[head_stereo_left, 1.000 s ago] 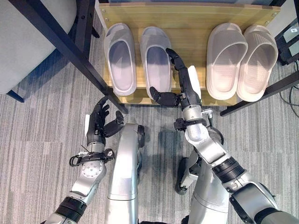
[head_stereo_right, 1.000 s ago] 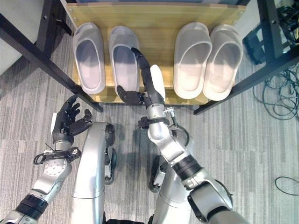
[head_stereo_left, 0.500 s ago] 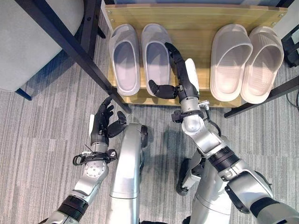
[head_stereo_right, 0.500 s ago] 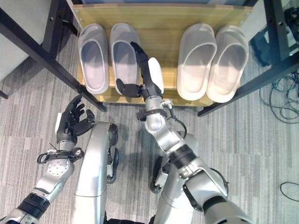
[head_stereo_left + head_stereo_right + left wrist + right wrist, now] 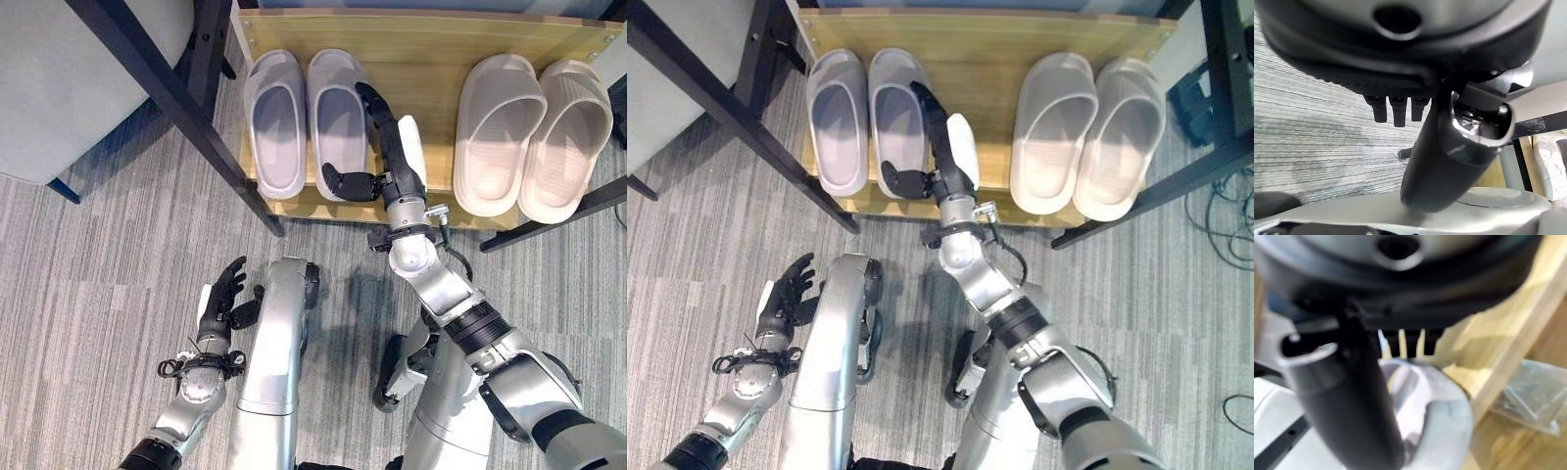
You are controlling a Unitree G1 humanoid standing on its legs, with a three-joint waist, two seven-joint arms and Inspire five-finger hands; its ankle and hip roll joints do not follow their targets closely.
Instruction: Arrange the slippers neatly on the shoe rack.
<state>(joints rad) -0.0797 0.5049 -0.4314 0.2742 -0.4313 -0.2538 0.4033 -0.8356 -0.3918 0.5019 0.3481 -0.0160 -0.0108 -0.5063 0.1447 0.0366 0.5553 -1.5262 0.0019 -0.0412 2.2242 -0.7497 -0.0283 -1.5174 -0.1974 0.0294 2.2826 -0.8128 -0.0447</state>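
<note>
Nearest, our left hand (image 5: 223, 299) idles with relaxed fingers over the carpet. Beyond, our right hand (image 5: 390, 166) lies straight-fingered along the grey slipper (image 5: 338, 119), thumb at its heel, apparently squaring it beside its mate (image 5: 275, 122) on the shoe rack's (image 5: 431, 49) front edge. The beige pair (image 5: 529, 132) sits toward the right edge.

Bare wood is lying open mid-shoe rack (image 5: 421, 59), between the grey slippers (image 5: 309, 117) and white slippers (image 5: 529, 132); right hand (image 5: 387, 162) is occupying its edge.
</note>
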